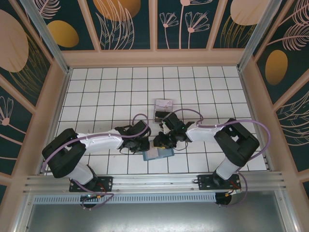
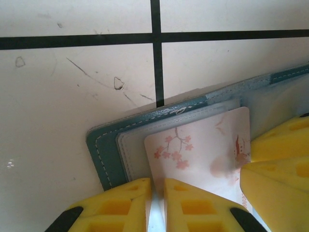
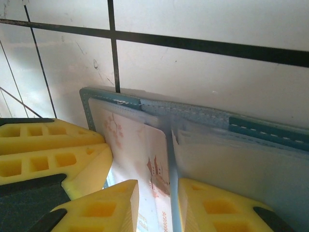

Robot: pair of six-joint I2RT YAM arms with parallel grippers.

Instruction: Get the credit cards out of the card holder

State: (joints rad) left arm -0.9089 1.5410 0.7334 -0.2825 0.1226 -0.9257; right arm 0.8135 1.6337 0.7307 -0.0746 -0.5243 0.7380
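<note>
The teal-blue card holder [image 1: 164,152] lies open on the tiles between both arms, its stitched edge [image 2: 104,145] and right half [image 3: 270,133] showing close up. A pale credit card [image 2: 198,145] printed with pink blossoms sits on its left half, partly over the pocket [image 3: 140,150]. My left gripper [image 1: 145,145] has its yellow fingers almost together [image 2: 157,193], tips down on that card's near left corner. My right gripper [image 1: 161,141] stands with its jaws apart [image 3: 157,198] over the card, a thin pale-blue edge of the holder against its right finger. A dark card-like shape shows just behind the grippers.
A pale rectangular item [image 1: 163,110] lies on the tiles just behind the grippers. White tiles with black lines stretch toward the back wall. The right gripper's fingers [image 2: 280,159] crowd the left wrist view, and the left gripper's fingers [image 3: 48,145] crowd the right wrist view.
</note>
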